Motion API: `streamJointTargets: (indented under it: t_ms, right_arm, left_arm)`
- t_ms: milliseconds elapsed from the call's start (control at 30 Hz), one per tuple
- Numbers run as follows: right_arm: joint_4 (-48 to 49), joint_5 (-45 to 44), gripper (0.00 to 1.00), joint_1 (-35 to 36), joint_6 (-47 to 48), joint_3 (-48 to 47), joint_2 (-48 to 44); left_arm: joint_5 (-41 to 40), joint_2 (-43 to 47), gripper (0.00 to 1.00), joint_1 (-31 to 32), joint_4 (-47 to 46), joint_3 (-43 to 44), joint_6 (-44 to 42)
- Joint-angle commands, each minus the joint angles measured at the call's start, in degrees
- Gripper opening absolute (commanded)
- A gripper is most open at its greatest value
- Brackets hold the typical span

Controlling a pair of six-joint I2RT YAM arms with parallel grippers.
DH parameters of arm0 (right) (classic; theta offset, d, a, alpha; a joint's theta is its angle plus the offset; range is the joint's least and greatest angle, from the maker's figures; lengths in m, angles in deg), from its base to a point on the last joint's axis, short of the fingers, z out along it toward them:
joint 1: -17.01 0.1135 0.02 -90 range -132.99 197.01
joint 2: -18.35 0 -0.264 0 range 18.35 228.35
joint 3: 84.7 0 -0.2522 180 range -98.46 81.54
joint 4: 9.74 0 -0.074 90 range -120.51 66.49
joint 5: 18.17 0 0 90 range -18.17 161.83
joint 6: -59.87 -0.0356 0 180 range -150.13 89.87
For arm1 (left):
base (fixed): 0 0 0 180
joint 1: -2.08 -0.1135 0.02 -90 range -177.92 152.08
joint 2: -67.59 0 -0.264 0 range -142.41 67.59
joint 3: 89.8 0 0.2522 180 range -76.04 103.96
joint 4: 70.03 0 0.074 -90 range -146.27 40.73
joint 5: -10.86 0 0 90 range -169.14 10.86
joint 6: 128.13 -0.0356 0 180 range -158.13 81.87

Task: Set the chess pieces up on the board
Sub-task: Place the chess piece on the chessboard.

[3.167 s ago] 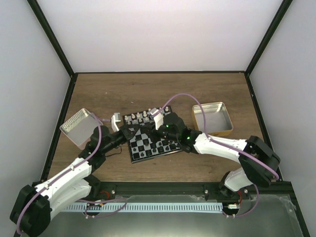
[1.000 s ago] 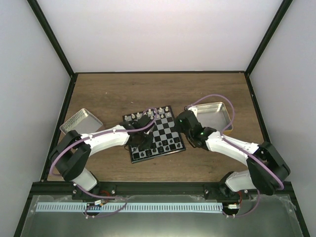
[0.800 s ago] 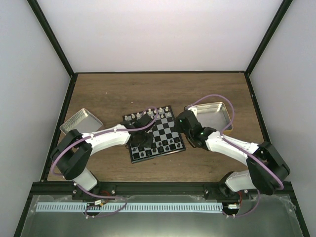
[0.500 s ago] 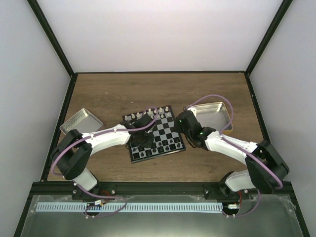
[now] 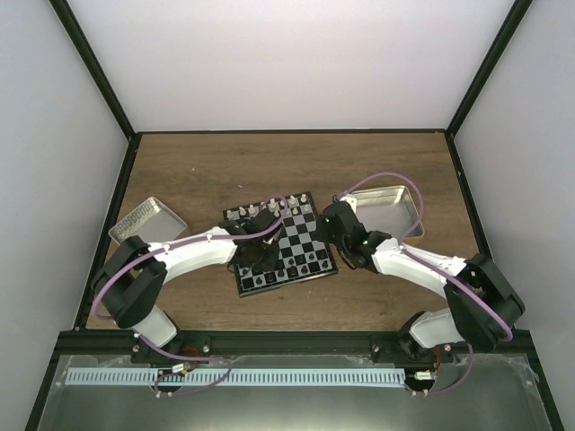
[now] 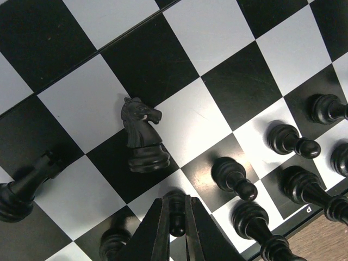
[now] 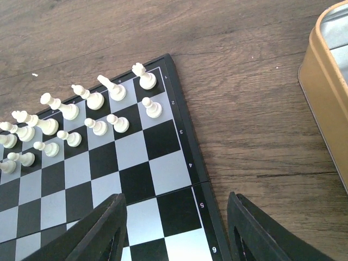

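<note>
The board (image 5: pixel 302 235) lies mid-table, with white pieces (image 5: pixel 269 212) along its far rows. My left gripper (image 5: pixel 260 255) is over its near left part, shut on a black pawn (image 6: pixel 176 213) held just above a light square. A black knight (image 6: pixel 142 134) stands just beyond it, a black rook (image 6: pixel 20 189) is to the left, and several black pawns (image 6: pixel 234 177) are to the right. My right gripper (image 5: pixel 331 224) hangs open and empty over the board's right edge (image 7: pixel 187 157); the white pieces (image 7: pixel 92 117) stand ahead of it.
An open metal tin (image 5: pixel 148 222) sits left of the board. A gold-sided tin (image 5: pixel 392 210) sits to its right, and its wall (image 7: pixel 325 87) is close to my right fingers. Bare wood lies beyond the board.
Since the earliest frame my left arm has swung onto the board and my right arm has drawn back to its right edge. Over the last second nothing visibly moves.
</note>
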Motion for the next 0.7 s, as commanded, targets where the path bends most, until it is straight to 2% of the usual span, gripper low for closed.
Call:
streamJointTargets:
  t_ms: [0, 267, 500, 667]
  right_arm:
    - [0.9, -0.4, 0.52, -0.5, -0.4, -0.1, 0.5]
    - [0.9, -0.3, 0.52, -0.5, -0.4, -0.3, 0.7]
    - [1.0, 0.1, 0.53, -0.5, -0.4, -0.5, 1.0]
    - [0.7, 0.2, 0.52, -0.5, -0.2, -0.9, 0.8]
  left_arm:
    - [-1.5, 0.1, 0.08, 0.3, 2.6, -0.3, -1.3]
    - [0.0, 0.1, 0.14, 0.4, 1.7, -0.3, -1.5]
    - [-0.2, 0.8, 0.16, 0.3, 2.2, -0.2, -1.7]
    - [0.3, 1.0, 0.24, 0.4, 2.1, 0.3, -1.6]
